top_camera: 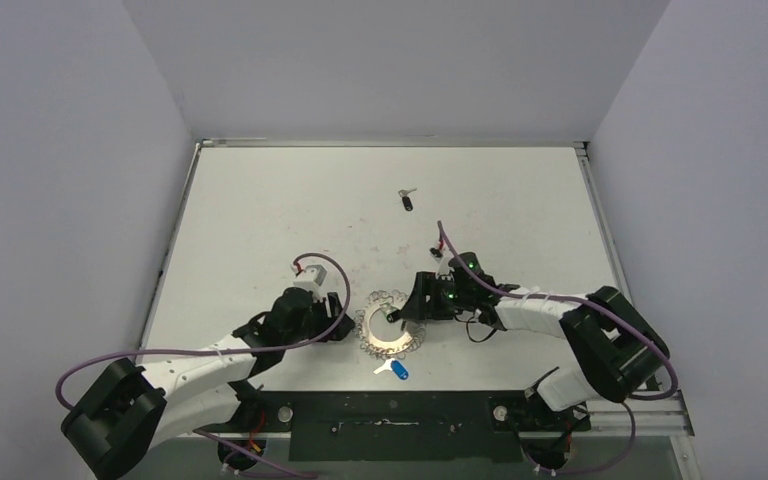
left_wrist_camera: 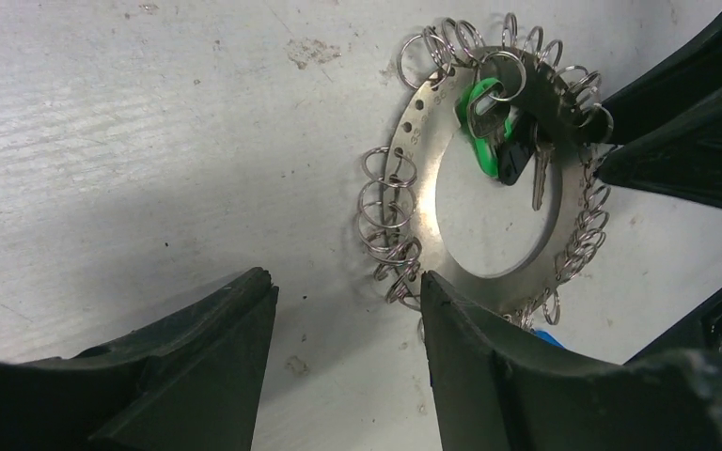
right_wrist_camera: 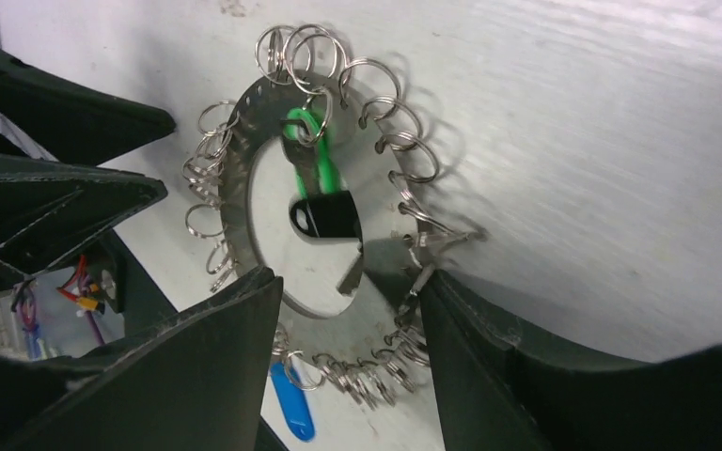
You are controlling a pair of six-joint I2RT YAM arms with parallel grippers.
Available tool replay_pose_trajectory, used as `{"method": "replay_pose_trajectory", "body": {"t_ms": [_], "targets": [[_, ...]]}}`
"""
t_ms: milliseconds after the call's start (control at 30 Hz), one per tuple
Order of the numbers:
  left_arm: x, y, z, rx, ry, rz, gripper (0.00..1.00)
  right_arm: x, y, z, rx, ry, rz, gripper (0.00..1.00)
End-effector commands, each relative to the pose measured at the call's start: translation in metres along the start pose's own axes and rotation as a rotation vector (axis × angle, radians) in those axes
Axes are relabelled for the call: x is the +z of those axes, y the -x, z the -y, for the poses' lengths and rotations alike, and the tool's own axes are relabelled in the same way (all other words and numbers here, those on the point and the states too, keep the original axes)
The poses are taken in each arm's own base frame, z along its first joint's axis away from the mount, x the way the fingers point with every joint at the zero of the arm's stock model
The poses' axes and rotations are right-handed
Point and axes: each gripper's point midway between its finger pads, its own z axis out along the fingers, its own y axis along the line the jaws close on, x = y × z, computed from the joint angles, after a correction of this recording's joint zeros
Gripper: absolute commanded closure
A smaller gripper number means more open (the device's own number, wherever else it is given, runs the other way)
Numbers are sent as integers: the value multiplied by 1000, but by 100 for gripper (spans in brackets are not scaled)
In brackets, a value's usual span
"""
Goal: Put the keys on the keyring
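Observation:
The keyring (top_camera: 390,322) lies flat between my two grippers, a silvery disc with a hollow centre and small loops round its rim (left_wrist_camera: 390,202) (right_wrist_camera: 404,160). A black-headed key (left_wrist_camera: 515,162) (right_wrist_camera: 327,216) rests over its hollow centre beside a green-headed key (left_wrist_camera: 478,113) (right_wrist_camera: 303,130). A second black-headed key (top_camera: 406,200) lies alone far up the table. My left gripper (left_wrist_camera: 343,291) is open over bare table, its right fingertip (left_wrist_camera: 437,296) against the ring's loops. My right gripper (right_wrist_camera: 348,282) is open, its jaws straddling the ring's right rim.
A blue-headed key (top_camera: 393,369) (right_wrist_camera: 291,404) lies just in front of the ring, toward the arm bases. A small dark item (top_camera: 436,250) sits by the right arm's purple cable. White walls close in the table (top_camera: 260,200) on three sides.

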Motion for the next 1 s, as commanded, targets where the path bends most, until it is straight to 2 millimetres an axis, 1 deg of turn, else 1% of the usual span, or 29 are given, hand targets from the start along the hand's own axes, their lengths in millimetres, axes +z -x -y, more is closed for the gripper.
{"method": "replay_pose_trajectory", "body": {"t_ms": [0, 67, 133, 233, 300, 333, 400, 500, 533, 567, 633, 733, 800, 967], "targets": [[1, 34, 21, -8, -56, 77, 44, 24, -1, -28, 18, 67, 7, 44], [-1, 41, 19, 25, -43, 85, 40, 32, -4, -49, 13, 121, 3, 44], [-4, 46, 14, 44, -14, 84, 34, 36, -6, -66, -5, 158, -1, 43], [-9, 52, 7, 70, 15, 73, 28, 32, 0, -78, -23, 175, 26, 40], [-13, 51, 7, 72, 3, 49, 28, 23, 9, -76, -48, 146, 60, 34], [-14, 48, 4, 69, 8, 33, 28, 17, 14, -73, -65, 110, 78, 29], [-15, 46, 4, 63, 0, 23, 29, 8, 21, -67, -110, 64, 100, 24], [-15, 45, 9, 64, -31, 23, 33, -2, 28, -55, -118, 30, 102, 23], [-15, 44, 10, 66, -38, 22, 35, -5, 32, -50, -106, 26, 105, 24], [-14, 49, 16, 74, -67, 45, 36, -6, 33, -45, -99, 27, 104, 25], [-12, 51, 22, 90, -103, 54, 39, -8, 35, -38, -90, 29, 102, 26], [-11, 54, 31, 127, -144, 60, 44, -6, 32, -27, -84, 19, 78, 32], [-9, 56, 40, 171, -182, 67, 47, -2, 28, -25, -83, 27, 51, 37], [-3, 54, 61, 324, -254, 77, 49, 10, 24, -30, -44, 88, 33, 52]]}}
